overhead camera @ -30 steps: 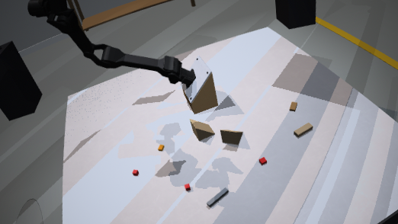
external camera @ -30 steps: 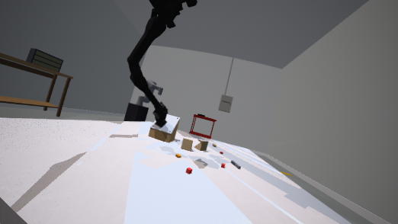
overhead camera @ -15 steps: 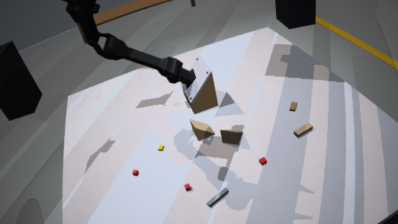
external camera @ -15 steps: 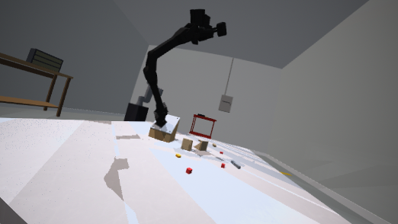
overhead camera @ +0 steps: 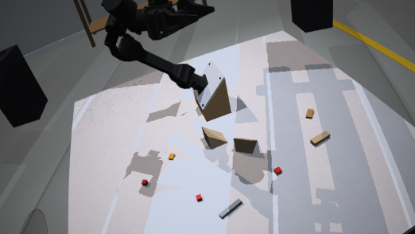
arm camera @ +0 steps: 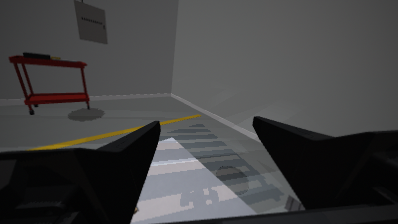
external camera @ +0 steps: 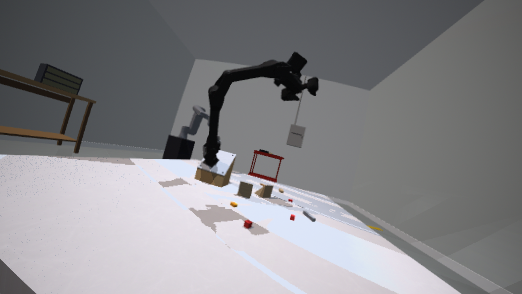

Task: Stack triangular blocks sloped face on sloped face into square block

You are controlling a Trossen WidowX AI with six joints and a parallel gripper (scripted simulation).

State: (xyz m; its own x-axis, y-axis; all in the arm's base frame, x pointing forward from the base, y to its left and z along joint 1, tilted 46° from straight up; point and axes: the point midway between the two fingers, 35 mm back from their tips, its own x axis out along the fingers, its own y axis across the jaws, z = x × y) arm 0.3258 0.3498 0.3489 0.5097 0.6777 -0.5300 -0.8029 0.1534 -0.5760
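Observation:
Two tan triangular blocks stand apart on the table (overhead camera: 99,139) (external camera: 100,215). The left block (overhead camera: 215,138) (external camera: 245,189) shows a light sloped face in the top view. The right block (overhead camera: 245,146) (external camera: 266,191) stands a short gap away, with a dark, upright side facing the top camera. Neither block lies on the other. My gripper (external camera: 301,91) (arm camera: 207,123) is open and empty, held high above the table and well clear of both blocks. In the wrist view the fingers stand wide apart, and neither triangular block can be made out there.
The arm's wedge-shaped mount (overhead camera: 218,101) (external camera: 214,176) stands behind the blocks. Around them lie an orange-yellow piece (overhead camera: 172,156), red cubes (overhead camera: 145,182) (overhead camera: 199,197) (overhead camera: 277,170), a grey bar (overhead camera: 230,208), a tan bar (overhead camera: 320,138) and a small orange-brown block (overhead camera: 309,113).

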